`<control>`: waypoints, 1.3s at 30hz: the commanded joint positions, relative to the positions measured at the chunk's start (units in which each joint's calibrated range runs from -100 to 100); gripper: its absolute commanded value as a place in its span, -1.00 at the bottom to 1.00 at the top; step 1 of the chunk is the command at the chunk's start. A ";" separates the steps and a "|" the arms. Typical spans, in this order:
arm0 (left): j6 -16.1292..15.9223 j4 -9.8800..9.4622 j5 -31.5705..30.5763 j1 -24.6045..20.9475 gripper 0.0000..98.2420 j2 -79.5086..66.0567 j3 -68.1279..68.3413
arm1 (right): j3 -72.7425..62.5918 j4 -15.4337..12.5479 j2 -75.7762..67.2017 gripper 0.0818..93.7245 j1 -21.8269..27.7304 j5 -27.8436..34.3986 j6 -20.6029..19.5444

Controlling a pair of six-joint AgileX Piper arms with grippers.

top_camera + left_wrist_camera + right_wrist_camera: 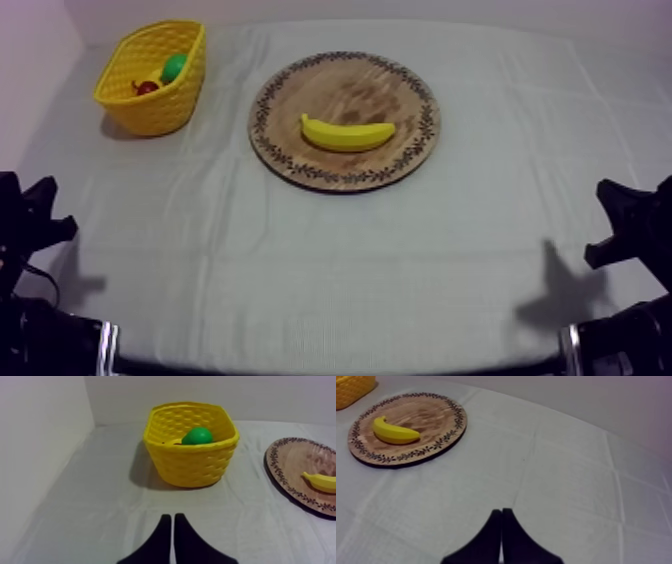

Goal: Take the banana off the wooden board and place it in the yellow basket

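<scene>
**A:** In what state is the left claw (172, 518)?

**B:** Its two black fingers (161, 543) lie together as a narrow wedge, fully closed, and there is nothing between them. The claw is held well above the grey-white cloth (330, 280).

**A:** And the right claw (501, 512)?

**B:** It is the same. The fingers are pressed together and hold nothing. This claw is also well above bare cloth.

**A:** Where is the banana (347, 134), seen from the claws?

**B:** It lies on its side on the round wooden board (345, 85), near the middle. From the right claw, the board is ahead and to the left, well apart from it. From the left claw, the board is ahead and to the right, also well apart. Neither claw touches the banana or the board.

**A:** And the yellow basket (150, 110)?

**B:** It stands straight ahead of the left claw, well apart, with open cloth between them. It is upright, near the board but not touching it. From the right claw it is farther away than the board, beyond the board's far left edge.

**A:** Is something inside the basket?

**B:** Yes, a green fruit (197, 436), round as far as I can see, and a small red fruit (146, 87) just beside it. I cannot tell if these two touch each other.
</scene>
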 commanded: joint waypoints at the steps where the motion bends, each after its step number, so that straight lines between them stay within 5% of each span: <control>1: 4.71 0.31 -0.66 0.00 -1.00 -0.12 0.25 | -0.03 0.00 0.00 -0.99 0.00 -0.02 -0.01; 21: 3.44 0.24 1.21 -0.74 -1.00 3.76 -5.85 | -0.03 0.00 0.00 -0.99 0.00 -0.02 -0.01; 32: 2.22 2.14 4.52 3.48 -1.00 27.35 -34.77 | -0.03 0.00 0.00 -0.99 0.00 -0.02 -0.01; 39: 1.25 3.80 16.04 5.58 -1.00 45.32 -61.96 | -0.03 0.00 0.00 -0.99 0.00 -0.02 -0.01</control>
